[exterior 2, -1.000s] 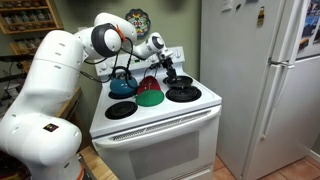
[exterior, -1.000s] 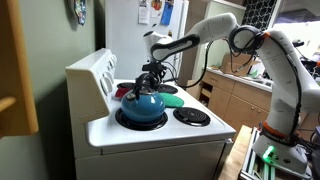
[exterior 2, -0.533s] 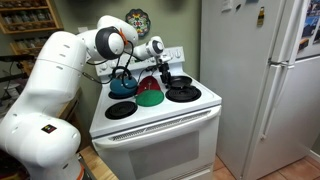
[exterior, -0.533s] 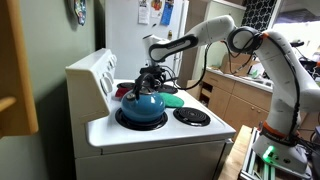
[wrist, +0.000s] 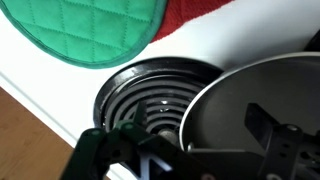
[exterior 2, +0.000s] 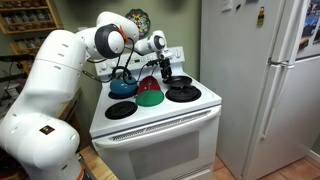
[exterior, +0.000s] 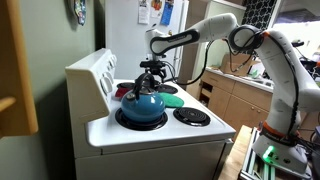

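Note:
My gripper (wrist: 188, 152) hangs open over the back of a white stove (exterior: 160, 133). Its dark fingers (wrist: 100, 150) stand wide on either side of the rim of a black frying pan (wrist: 255, 105), and nothing is held between them. The pan sits partly over a black coil burner (wrist: 140, 95). In both exterior views the gripper (exterior: 153, 68) (exterior 2: 165, 67) points down just above the stove's rear, beside a teal kettle (exterior: 143, 103) (exterior 2: 122, 86). A green quilted potholder (wrist: 85, 30) (exterior 2: 150, 97) lies beside a red cloth (wrist: 200, 15).
The stove's control panel (exterior: 92, 72) rises at the back. Black coil burners (exterior: 191, 116) (exterior 2: 120, 110) are at the front. A white fridge (exterior 2: 260, 80) stands next to the stove, and wooden cabinets (exterior: 235, 100) lie beyond it. The arm (exterior 2: 60, 70) bends over the stove's side.
The jaws have opened wide from nearly shut. The gripper has moved slightly sideways above the pan. The kettle, potholder and cloth have stayed put.

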Controlling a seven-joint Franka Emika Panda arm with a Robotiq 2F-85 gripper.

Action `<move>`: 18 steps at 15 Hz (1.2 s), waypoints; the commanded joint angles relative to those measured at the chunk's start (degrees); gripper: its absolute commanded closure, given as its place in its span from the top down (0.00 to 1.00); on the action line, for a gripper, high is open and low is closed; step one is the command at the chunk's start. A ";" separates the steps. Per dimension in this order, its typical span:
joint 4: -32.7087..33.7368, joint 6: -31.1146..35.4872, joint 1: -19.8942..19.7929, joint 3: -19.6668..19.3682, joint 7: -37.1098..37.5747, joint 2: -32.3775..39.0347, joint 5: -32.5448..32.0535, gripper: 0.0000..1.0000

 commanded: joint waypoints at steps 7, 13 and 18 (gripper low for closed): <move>4.23 8.33 -1.28 -2.12 15.34 3.22 0.84 1.00; 3.25 9.45 -2.42 -4.76 21.73 2.82 -1.02 1.00; 0.83 8.74 -2.60 -5.92 23.37 1.36 -2.61 1.00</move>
